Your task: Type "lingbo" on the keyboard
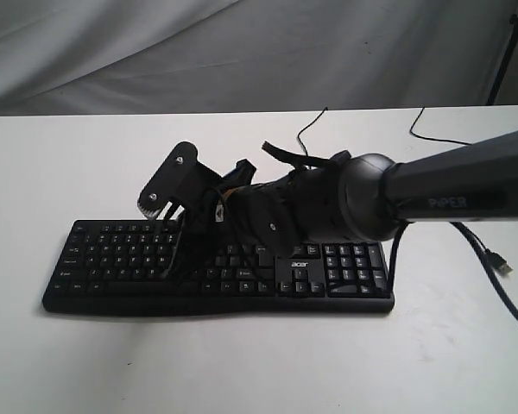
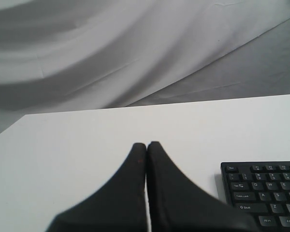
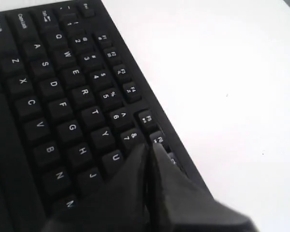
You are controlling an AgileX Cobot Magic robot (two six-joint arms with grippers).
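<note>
The keyboard [image 1: 112, 259] lies flat on the table [image 1: 242, 362]. It looks rigid, light and likely to slide, so don't grip it; press keycaps straight down. Your right end effector [image 3: 150, 151], pressed together, is at its 7 and U keys. The left end effector [image 2: 146, 145], also closed, is beyond its Esc end.

The right arm [image 1: 449, 185] lies low across the keyboard [image 1: 112, 259] from the right, covering its middle; the left key block and number pad are reachable from above. The table [image 1: 242, 362] in front is open; loose cables [image 1: 502, 261] trail behind and along the right side.
</note>
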